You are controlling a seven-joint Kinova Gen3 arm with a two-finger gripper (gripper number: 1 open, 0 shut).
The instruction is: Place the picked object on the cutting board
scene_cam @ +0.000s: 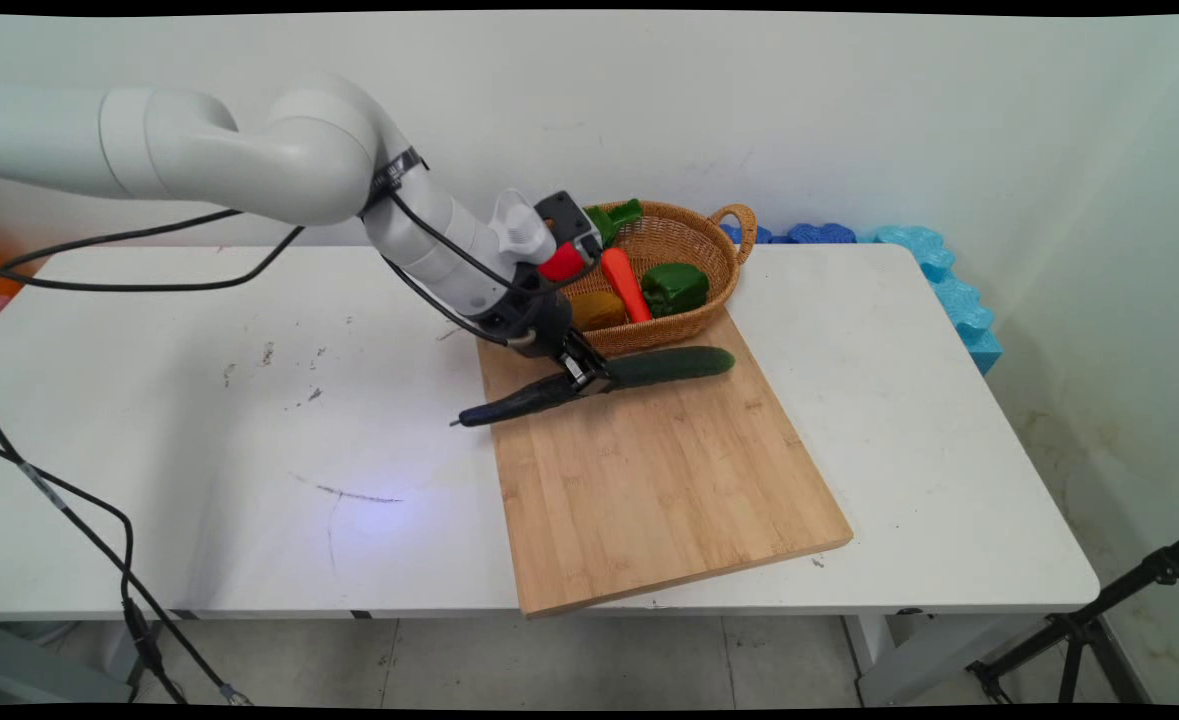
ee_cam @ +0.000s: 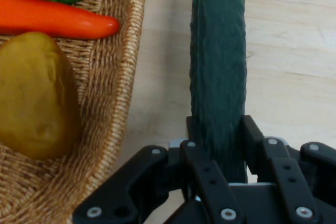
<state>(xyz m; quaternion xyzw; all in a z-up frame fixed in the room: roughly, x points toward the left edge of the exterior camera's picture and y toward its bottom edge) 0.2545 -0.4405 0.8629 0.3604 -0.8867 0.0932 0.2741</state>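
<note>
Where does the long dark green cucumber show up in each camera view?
Main view: the long dark green cucumber lies on the wooden cutting board, just in front of the woven wicker basket, with the gripper around its middle.
Hand view: cucumber runs up the centre between the fingers.
Shared landmark: basket.

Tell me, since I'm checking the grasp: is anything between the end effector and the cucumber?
Nothing visible. The end effector has its fingers closed directly on the cucumber, which lies on the cutting board beside the basket.
</note>
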